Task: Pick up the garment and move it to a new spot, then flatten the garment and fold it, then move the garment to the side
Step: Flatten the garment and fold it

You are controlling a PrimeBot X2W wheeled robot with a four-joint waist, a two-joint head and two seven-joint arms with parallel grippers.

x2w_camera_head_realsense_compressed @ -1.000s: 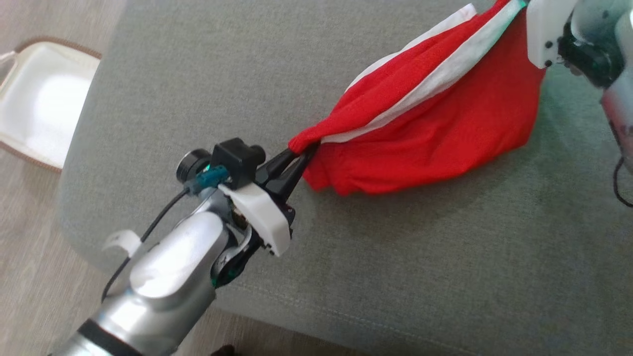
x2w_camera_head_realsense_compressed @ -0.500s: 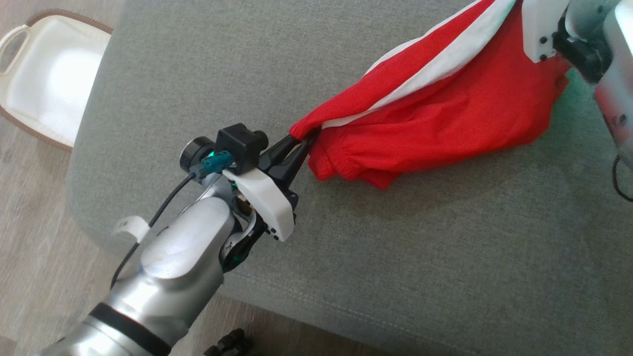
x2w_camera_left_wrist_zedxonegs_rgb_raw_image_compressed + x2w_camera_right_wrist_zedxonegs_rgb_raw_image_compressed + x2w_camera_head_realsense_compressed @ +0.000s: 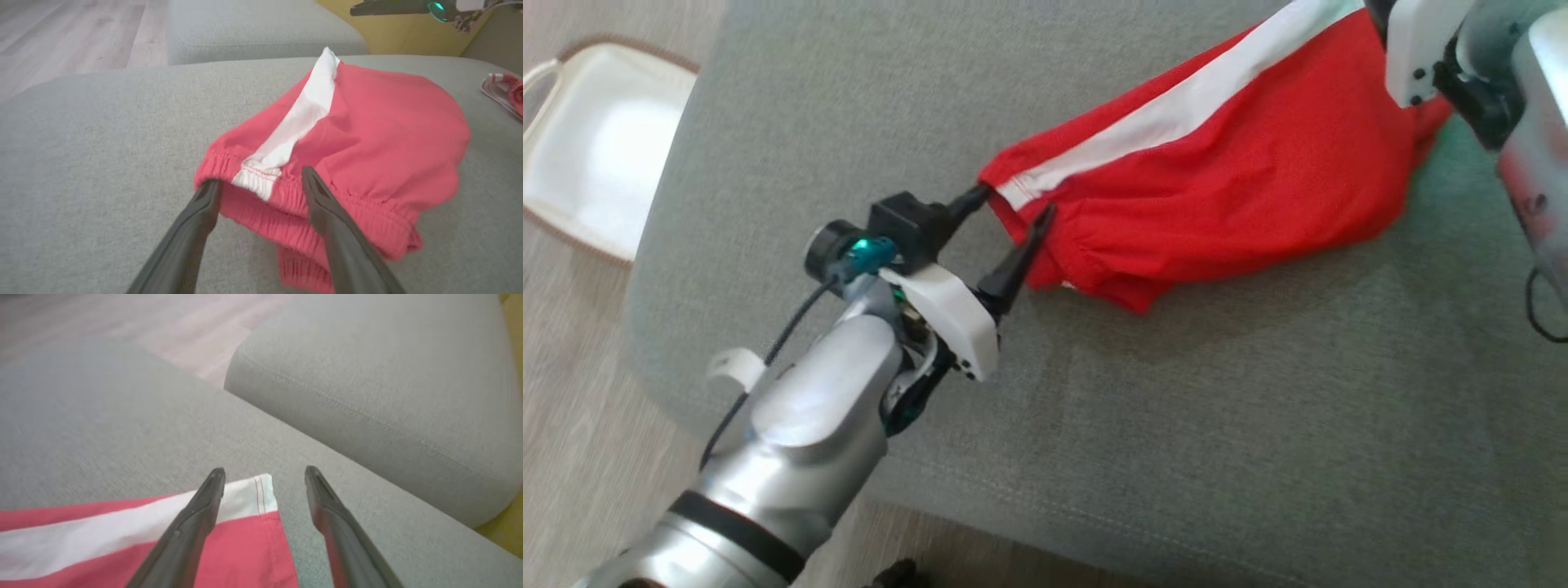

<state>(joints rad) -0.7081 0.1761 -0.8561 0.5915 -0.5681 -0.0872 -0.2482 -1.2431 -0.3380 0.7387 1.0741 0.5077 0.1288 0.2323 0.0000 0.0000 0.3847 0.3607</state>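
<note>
Left gripper (image 3: 260, 177) is open, dark fingers spread wide with nothing pinched between them. The elastic waistband end of the garment (image 3: 1241, 188) sits right at the tips. The end of its white stripe lies in the gap, one finger is at the waistband's edge, and the other lies over the gathered red cloth. The right gripper (image 3: 265, 471) is open too, fingers well apart over the hem corner at the garment's other end. One finger overlaps the white stripe and the other is over bare cushion just beside the hem; whether either touches the cloth cannot be told. The garment is a pair of red shorts with a white side stripe. It lies on the grey sofa cushion (image 3: 1217, 425), stretched between the two grippers, rumpled and not flat, with loose folds along its near edge. In the head view it runs from the middle up to the upper right, where the right arm's white wrist housing (image 3: 1413, 49) covers its far end. A second grey cushion (image 3: 388, 375) lies beyond a seam. A white bag with brown trim (image 3: 596, 155) sits on the wood floor (image 3: 572, 425) left of the cushion. A small red-and-white item (image 3: 504, 87) lies on the cushion, too blurred to identify.
</note>
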